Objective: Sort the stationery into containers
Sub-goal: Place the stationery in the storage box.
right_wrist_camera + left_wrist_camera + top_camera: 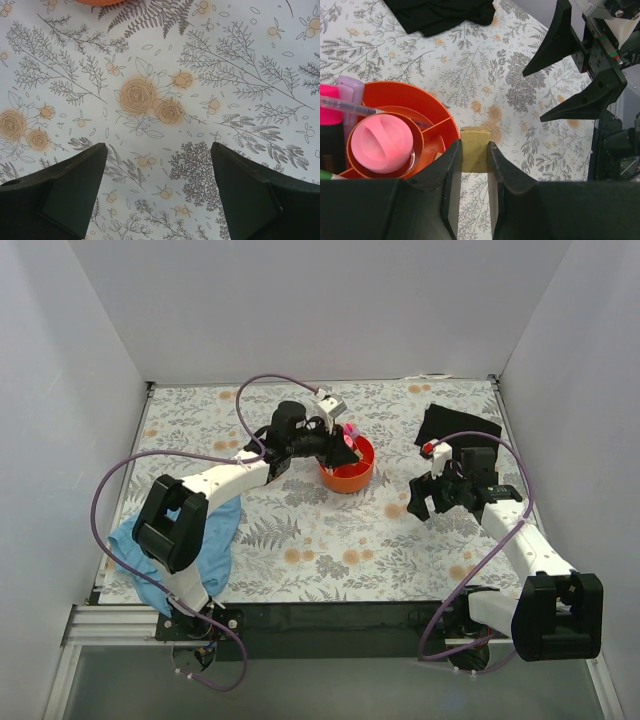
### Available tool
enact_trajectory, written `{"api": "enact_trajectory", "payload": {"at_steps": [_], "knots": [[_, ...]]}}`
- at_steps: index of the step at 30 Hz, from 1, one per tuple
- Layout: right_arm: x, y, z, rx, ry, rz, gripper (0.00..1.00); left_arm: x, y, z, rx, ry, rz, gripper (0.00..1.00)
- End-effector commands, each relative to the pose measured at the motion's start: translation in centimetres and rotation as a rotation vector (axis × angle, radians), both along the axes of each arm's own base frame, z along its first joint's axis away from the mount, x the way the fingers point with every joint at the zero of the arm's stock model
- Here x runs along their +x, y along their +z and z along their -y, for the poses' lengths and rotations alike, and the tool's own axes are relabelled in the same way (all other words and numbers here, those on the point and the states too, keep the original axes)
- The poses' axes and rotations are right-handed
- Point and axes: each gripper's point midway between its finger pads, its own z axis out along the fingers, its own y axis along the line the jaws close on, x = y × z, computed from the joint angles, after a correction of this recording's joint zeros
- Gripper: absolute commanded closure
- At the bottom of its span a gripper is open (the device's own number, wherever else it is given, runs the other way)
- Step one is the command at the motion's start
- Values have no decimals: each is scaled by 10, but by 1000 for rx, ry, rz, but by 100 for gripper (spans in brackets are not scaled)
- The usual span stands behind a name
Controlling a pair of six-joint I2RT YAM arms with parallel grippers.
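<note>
Now left gripper (472,159) pinches tan block (474,147) by organizer (441,114); right gripper (157,150) agape, empty, near black cloth (455,426).

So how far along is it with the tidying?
Mostly done, it seems. The orange organizer already holds a pink piece, a pen and a highlighter. In hand: the left gripper pinches a small tan block by the rim, not yet dropped in. The right gripper is open and empty over the table. I see no other loose stationery.
</note>
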Motion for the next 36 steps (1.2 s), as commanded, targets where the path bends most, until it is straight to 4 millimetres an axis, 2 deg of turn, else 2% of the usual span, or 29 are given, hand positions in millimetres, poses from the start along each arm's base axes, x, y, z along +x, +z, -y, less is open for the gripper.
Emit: {"api": "enact_trajectory", "payload": {"at_steps": [1, 15, 19, 20, 23, 34, 35, 36], "knots": [[1, 4, -3, 20, 5, 16, 6, 0, 1, 6, -12, -16, 17, 100], [4, 0, -5, 35, 3, -4, 6, 5, -39, 2, 67, -4, -3, 100], [5, -2, -5, 37, 5, -11, 6, 5, -46, 1, 84, -2, -10, 92], [4, -3, -5, 37, 5, -16, 6, 5, -48, 1, 88, -2, -13, 85], [5, -3, -5, 38, 6, -16, 6, 6, -48, 0, 96, 5, -9, 78], [5, -4, -6, 38, 8, -15, 6, 8, -46, -4, 113, 27, -5, 59], [5, -4, -6, 39, 7, -16, 6, 8, -46, -5, 115, 29, -1, 42], [5, -4, -6, 39, 7, -16, 6, 9, -44, -5, 115, 34, 1, 40]]}}
